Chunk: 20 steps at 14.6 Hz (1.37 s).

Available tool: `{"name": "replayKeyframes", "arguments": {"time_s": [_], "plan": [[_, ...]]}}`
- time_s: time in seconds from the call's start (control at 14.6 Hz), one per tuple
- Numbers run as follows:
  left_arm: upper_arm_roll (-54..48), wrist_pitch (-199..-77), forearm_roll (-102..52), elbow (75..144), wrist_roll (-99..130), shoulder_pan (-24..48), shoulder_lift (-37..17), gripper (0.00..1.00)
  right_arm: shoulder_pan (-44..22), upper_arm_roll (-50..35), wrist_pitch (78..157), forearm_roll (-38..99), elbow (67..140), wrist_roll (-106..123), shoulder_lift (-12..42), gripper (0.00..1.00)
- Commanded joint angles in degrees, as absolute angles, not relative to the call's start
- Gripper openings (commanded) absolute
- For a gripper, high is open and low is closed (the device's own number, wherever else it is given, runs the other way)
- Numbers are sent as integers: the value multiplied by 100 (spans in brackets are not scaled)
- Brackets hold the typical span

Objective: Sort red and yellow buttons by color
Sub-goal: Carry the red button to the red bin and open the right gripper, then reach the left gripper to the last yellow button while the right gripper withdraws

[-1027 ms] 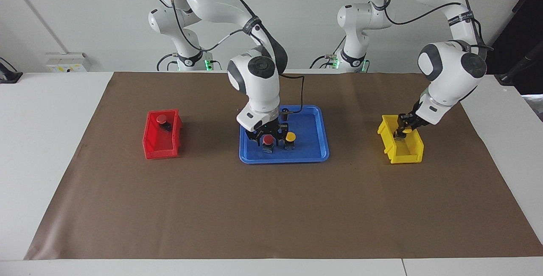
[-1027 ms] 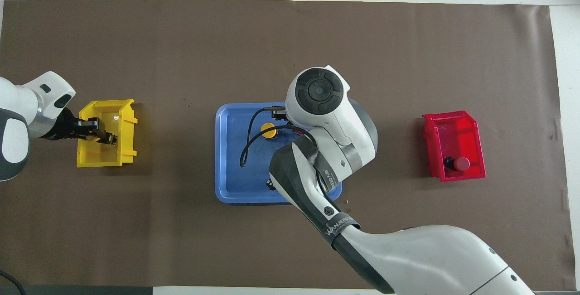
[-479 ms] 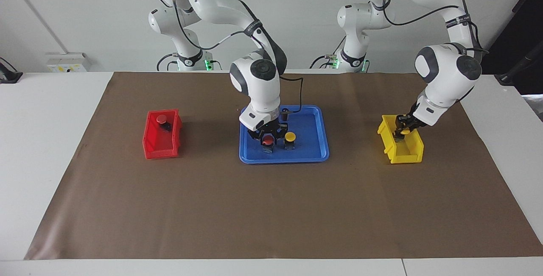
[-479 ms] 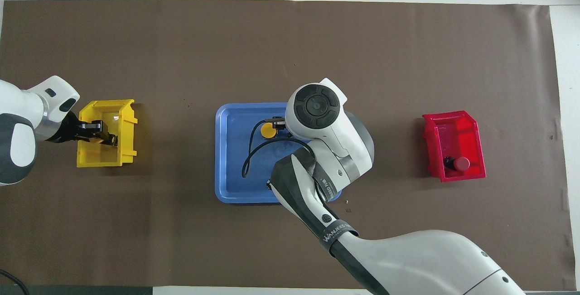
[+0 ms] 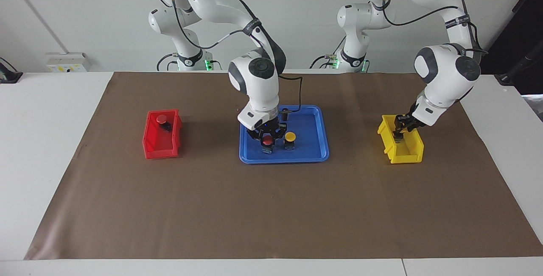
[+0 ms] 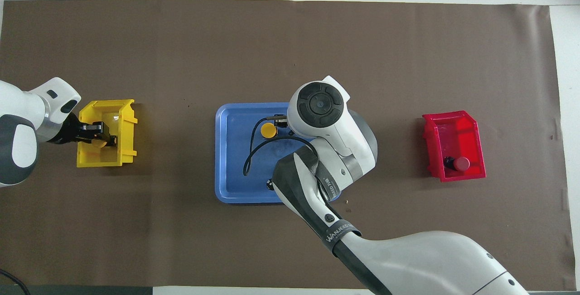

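Red button in the blue tray sat clamped in my right gripper; my left gripper, whose grip I couldn't tell, was in the yellow bin.

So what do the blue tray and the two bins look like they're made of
Blue tray: apparently moulded plastic, smooth with a slight sheen, rounded corners and raised rim. Red bin and yellow bin: likely rigid moulded plastic, uniformly coloured, thin walls. The yellow one's floor shows a glossy highlight from overhead.

Right claw over tray, on one button; second button just beside. Left claw in bin at left arm's end of table.
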<state>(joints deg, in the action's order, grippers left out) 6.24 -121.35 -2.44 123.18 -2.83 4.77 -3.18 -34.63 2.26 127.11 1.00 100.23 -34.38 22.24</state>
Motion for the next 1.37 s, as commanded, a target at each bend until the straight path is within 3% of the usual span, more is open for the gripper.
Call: {"name": "replayKeyframes", "arguments": {"time_s": [0.0,0.07,0.14,0.21,0.41,0.62,0.75,0.96,1.3], "plan": [[580,-12103,-123,12463,-273,387,-185,48,-3105,229,12053,70,9940,-3236,1655,29],[571,-12103,-123,12445,-272,387,-193,51,-2868,229,11684,70,9949,-2852,1374,29],[580,-12068,-123,12376,-272,387,-219,64,-2596,229,11289,79,9958,-2291,1084,29],[580,-11998,-132,12297,-238,378,-237,70,-2253,229,10911,79,9975,-1754,820,29],[571,-11778,-141,12042,-229,316,-255,76,-1479,237,10328,79,10413,-787,222,29],[571,-11015,-132,11341,-237,334,-368,76,-679,237,10467,79,10880,366,-9,29],[484,-10680,-141,10996,76,570,-326,74,-327,237,11079,79,11457,1174,-218,29],[431,-10600,-210,10847,1483,1702,-185,75,-44,237,12293,88,12522,1895,-501,29],[439,-11344,-624,10380,3125,3257,-851,77,158,237,12638,97,12832,1986,-457,29]]}}
